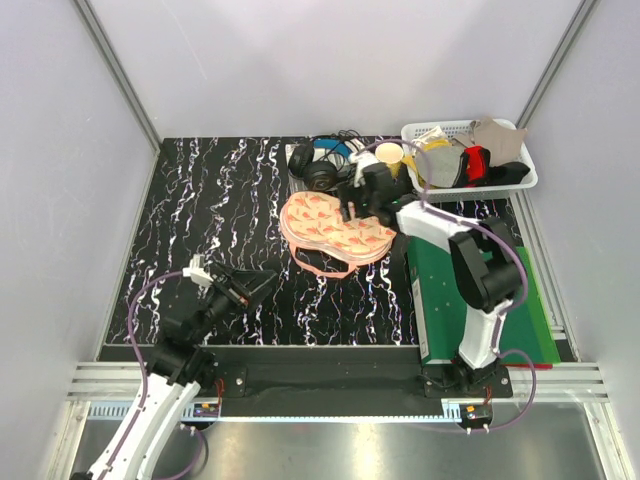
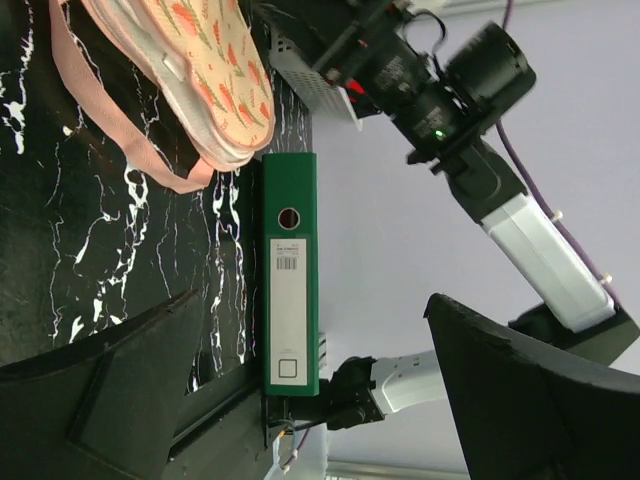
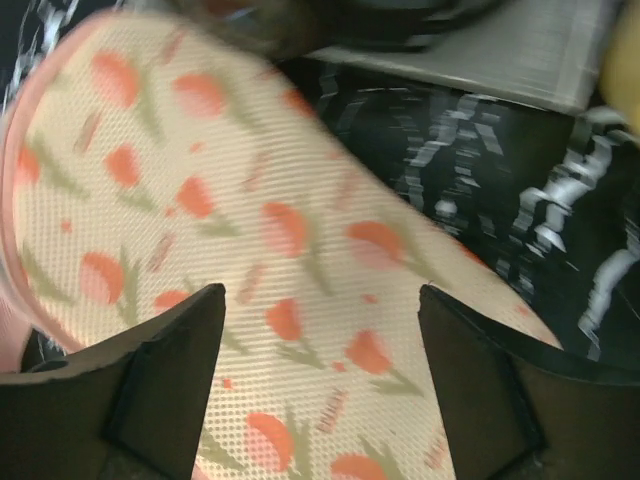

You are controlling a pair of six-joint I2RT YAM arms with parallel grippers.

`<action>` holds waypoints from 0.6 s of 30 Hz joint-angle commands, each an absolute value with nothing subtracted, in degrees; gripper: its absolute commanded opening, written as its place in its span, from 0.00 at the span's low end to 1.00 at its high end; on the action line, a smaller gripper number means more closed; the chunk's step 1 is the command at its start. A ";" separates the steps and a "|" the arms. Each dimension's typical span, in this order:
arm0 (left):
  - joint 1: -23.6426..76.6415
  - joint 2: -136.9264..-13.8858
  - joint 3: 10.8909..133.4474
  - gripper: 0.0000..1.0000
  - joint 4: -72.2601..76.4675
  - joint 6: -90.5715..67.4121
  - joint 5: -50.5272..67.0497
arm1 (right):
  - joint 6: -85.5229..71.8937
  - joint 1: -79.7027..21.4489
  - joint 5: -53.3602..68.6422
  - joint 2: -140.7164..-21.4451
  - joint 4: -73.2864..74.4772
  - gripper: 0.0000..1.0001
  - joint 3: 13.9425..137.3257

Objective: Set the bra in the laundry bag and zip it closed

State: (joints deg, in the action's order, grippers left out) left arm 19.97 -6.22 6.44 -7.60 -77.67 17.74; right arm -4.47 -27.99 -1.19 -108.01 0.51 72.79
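Note:
The peach-pink printed laundry bag [image 1: 330, 230] lies flat on the black marbled table, its pink loop [image 1: 325, 266] toward the near side. My right gripper [image 1: 357, 207] hovers just over the bag's far right lobe, open and empty; in the right wrist view the bag's mesh [image 3: 300, 250] fills the space between the fingers [image 3: 150, 390]. The red bra [image 1: 477, 163] lies in the white basket at the back right. My left gripper [image 1: 262, 284] is open and empty, well above the table, to the near left of the bag. The left wrist view shows the bag [image 2: 200, 70] at the top left.
The white basket [image 1: 520, 182] holds cloths and other items. Black headphones [image 1: 318, 166] lie on a grey tray behind the bag, beside a yellow cup [image 1: 390, 155]. A green binder [image 1: 450, 300] lies at the right, also in the left wrist view [image 2: 292, 290].

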 commanded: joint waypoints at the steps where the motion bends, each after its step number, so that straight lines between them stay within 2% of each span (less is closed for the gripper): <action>1: 19.95 -5.45 14.84 0.99 -13.07 -70.60 16.99 | 9.48 -34.44 2.17 -110.30 -5.70 0.78 73.92; 3: 19.95 -5.36 19.57 0.99 -19.73 -64.53 14.43 | 11.06 -36.64 2.72 -111.61 -7.20 0.74 72.61; 8: 20.21 -5.45 24.96 0.99 -26.63 -56.53 8.71 | 13.44 -40.16 0.36 -114.60 -8.61 0.71 69.87; 11: 20.39 -5.19 25.75 0.99 -26.98 -55.72 8.17 | 14.06 -40.60 -2.28 -117.58 -6.69 0.60 70.48; 13: 20.39 -5.10 25.93 0.98 -27.07 -55.72 8.35 | 14.68 -40.95 -4.21 -118.47 -5.89 0.46 70.84; 18: 20.39 -5.10 26.28 0.98 -28.12 -55.02 8.00 | 16.08 -43.06 -5.81 -116.28 -4.57 0.22 70.75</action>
